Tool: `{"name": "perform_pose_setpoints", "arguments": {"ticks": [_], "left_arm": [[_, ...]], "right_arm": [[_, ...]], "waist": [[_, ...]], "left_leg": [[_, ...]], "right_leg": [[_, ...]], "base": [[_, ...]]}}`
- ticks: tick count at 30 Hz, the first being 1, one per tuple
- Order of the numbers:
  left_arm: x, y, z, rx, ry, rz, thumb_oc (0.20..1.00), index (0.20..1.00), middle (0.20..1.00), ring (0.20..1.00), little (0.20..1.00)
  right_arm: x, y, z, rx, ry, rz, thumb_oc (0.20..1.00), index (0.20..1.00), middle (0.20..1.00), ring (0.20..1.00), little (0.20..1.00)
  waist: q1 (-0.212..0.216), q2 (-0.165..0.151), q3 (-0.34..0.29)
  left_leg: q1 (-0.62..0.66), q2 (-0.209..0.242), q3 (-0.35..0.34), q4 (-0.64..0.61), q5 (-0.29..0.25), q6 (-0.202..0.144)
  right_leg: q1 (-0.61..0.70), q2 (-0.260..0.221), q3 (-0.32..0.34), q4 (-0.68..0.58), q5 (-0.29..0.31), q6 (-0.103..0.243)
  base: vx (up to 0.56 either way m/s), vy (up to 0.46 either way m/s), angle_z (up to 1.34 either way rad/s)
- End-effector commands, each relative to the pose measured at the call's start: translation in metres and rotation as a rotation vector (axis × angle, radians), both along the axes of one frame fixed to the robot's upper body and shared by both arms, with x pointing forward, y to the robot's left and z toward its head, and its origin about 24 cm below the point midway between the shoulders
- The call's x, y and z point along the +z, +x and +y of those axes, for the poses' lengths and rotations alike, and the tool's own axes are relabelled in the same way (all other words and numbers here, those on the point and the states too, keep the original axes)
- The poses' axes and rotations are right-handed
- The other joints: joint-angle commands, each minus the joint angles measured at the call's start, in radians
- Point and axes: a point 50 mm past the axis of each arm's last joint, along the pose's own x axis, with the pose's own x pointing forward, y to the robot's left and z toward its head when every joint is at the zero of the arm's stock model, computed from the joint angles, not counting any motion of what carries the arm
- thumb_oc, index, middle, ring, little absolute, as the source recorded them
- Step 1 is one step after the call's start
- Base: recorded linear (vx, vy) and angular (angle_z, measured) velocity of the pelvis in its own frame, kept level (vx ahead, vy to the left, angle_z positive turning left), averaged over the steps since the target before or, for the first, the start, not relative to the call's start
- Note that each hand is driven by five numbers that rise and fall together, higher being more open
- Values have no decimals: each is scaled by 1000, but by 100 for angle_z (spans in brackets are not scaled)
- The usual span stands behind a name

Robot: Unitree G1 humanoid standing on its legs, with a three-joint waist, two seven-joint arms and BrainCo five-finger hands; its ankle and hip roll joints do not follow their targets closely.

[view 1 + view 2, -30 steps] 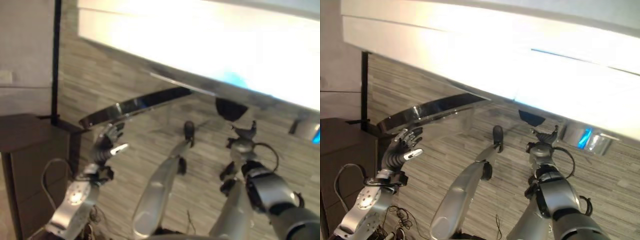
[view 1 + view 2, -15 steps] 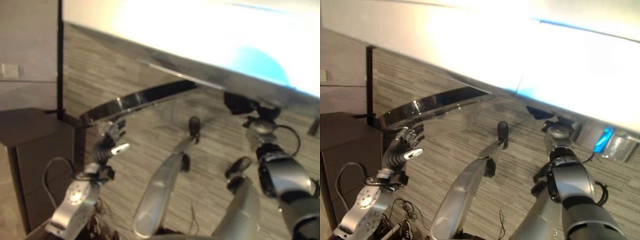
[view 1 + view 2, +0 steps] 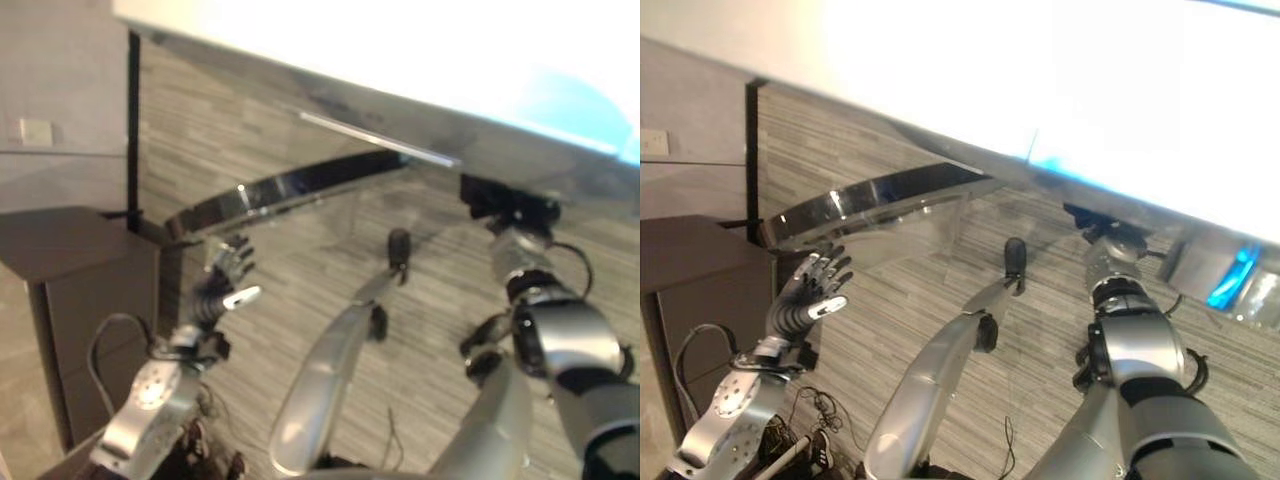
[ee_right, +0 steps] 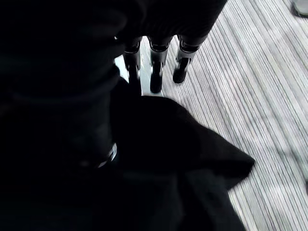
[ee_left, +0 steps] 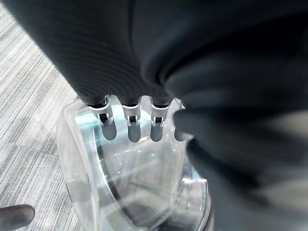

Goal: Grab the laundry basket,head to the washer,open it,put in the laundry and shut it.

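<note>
Grey striped floor [image 3: 890,320], washer door [image 3: 880,205] swung open toward nine o'clock, left robot hand [image 3: 810,295] spread below its rim, right robot hand [image 3: 505,215] fingers unreadable.

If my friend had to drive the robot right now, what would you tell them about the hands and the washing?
Left hand: open, fingers straight, beside the washer door.
Right hand: reaching up under the washer top, with dark laundry right by it. Its grip can't be seen.
Done: the door stands open.
Left: get the laundry inside, then shut the door.
</note>
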Motion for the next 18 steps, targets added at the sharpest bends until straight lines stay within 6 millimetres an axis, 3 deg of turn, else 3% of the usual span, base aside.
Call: {"name": "perform_pose_setpoints", "arguments": {"ticks": [1,6,13,18], "left_arm": [[12,-1,-4,-27,-38,-57,1000,1000,1000,1000,1000],[13,1,-3,-32,-32,-62,1000,1000,1000,1000,1000],[8,2,-4,-24,-43,-39,1000,1000,1000,1000,1000],[6,2,-3,-28,-34,-21,1000,1000,1000,1000,1000]], "right_arm": [[35,9,4,34,-33,-149,200,200,200,200,200],[48,17,24,110,-61,-223,200,200,200,200,200],[72,15,64,194,-100,-433,200,200,200,200,200],[86,6,70,168,-86,-554,200,200,200,200,200]], "waist": [[48,57,-7],[51,47,-13],[30,5,-15],[16,-15,-27]], "left_leg": [[-25,-17,-22,18,-92,-47],[-13,-16,-28,9,-87,-49],[34,-4,-31,-25,-72,-56],[69,-1,-32,-55,-61,-63]], "right_leg": [[5,18,17,107,58,-21],[21,25,5,99,55,-22],[66,52,-10,55,58,-23],[107,64,-25,9,62,-23]], "base": [[0,0,0],[0,0,0],[-8,-4,0],[-8,-8,-3]]}}
